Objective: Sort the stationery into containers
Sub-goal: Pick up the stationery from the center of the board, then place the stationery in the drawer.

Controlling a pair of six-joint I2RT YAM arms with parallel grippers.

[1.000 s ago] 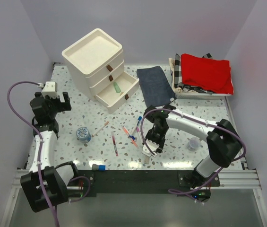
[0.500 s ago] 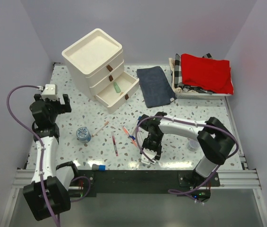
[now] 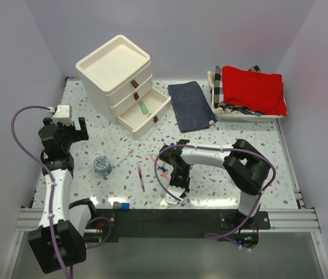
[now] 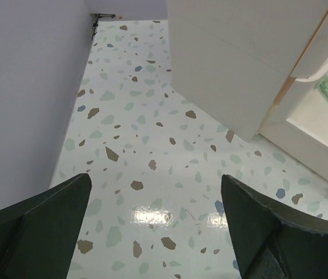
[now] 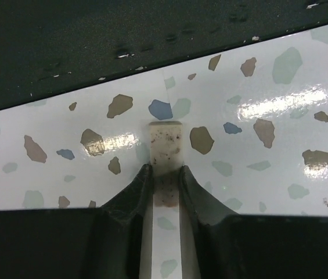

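– Near the front edge of the tabletop, your right gripper (image 5: 165,170) is pinching the small tan speckled block (image 5: 165,142).

– Agreed. You're risking a slip, I'd judge: swinging fast toward the cream-white plastic three-drawer unit (image 3: 103,96) at the far-left corner could be shaking it loose. Your left gripper (image 4: 155,232) is hanging spread wide by the left edge.

Speckled terrazzo table (image 3: 251,131) bears a cream-white plastic drawer unit (image 3: 117,75); dark blue folded cloth (image 3: 191,106) right of it, round blue-white roll (image 3: 102,165) in front.
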